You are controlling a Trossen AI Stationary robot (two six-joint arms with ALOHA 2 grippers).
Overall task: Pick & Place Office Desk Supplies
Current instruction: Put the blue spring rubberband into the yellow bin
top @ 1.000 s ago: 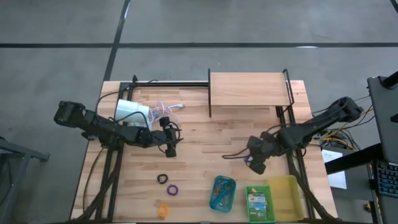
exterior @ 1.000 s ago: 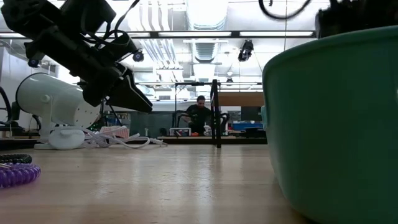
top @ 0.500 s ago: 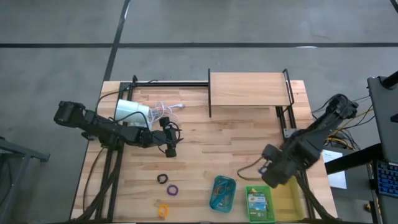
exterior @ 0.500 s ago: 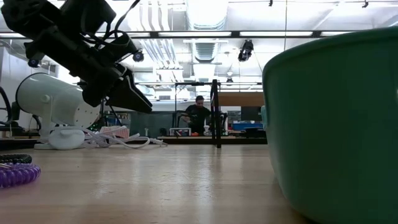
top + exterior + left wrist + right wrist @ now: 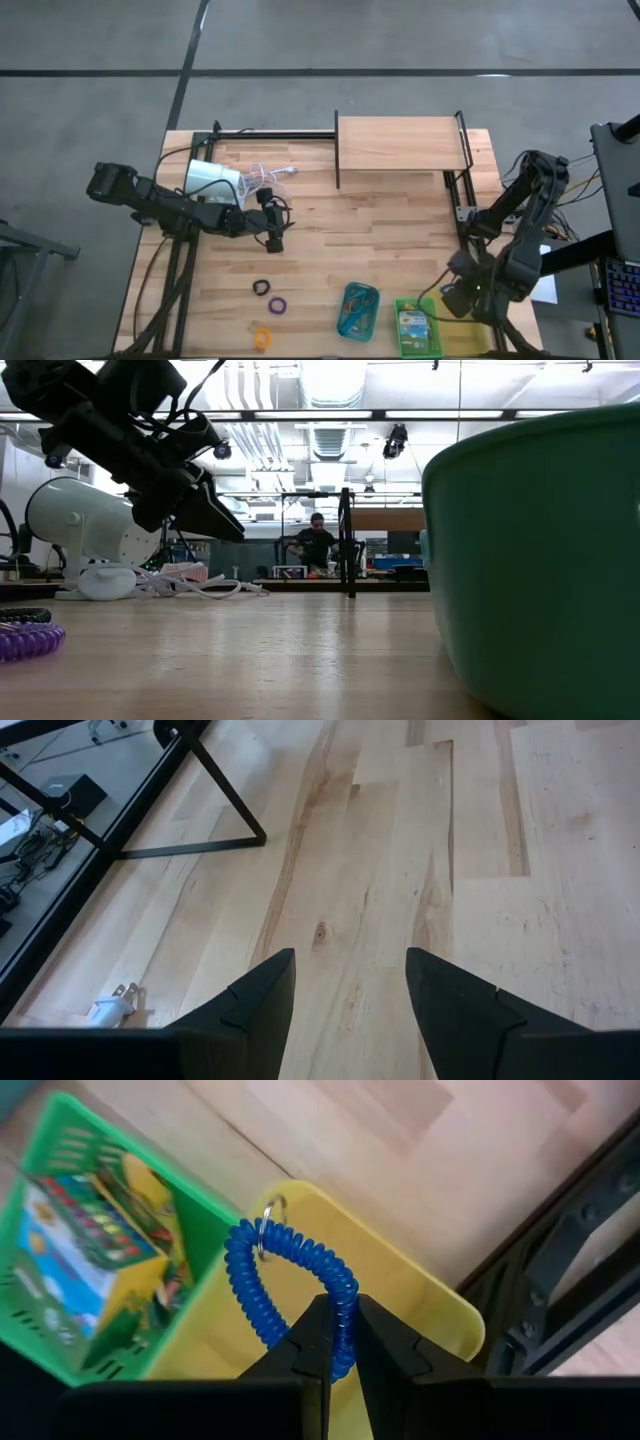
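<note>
The right claw [image 5: 340, 1342] hangs over the yellow tray [image 5: 400, 1295] at the near right corner of the counter [image 5: 330, 250]. Its 2 fingers are pinched tight on a blue coil loop [image 5: 290, 1275], which dangles from them above the tray; a small metal ring sits on the coil's far end. In the high view the right claw [image 5: 452, 298] shows over that same corner, just beside the green tray [image 5: 418, 345].

The green tray [image 5: 60, 1150] stands touching the yellow one and holds 1 crayon box [image 5: 90, 1265], lying flat; the same crayon box [image 5: 412, 322] shows from above. Next along the near edge, the teal tray [image 5: 359, 311] holds a few thin loops, too small to tell apart.

On the bare wood further left lie 3 loops, well apart from the trays: a black loop [image 5: 261, 288], a purple loop [image 5: 278, 305] just beside it, and an orange loop [image 5: 263, 337] near the front edge.

The left claw [image 5: 277, 240] waits above the middle of the counter, its fingers [image 5: 255, 1005] spread apart with nothing between them. The white lamp [image 5: 212, 180] and its cord lie behind it. A raised wooden shelf [image 5: 400, 143] stands at the back.
</note>
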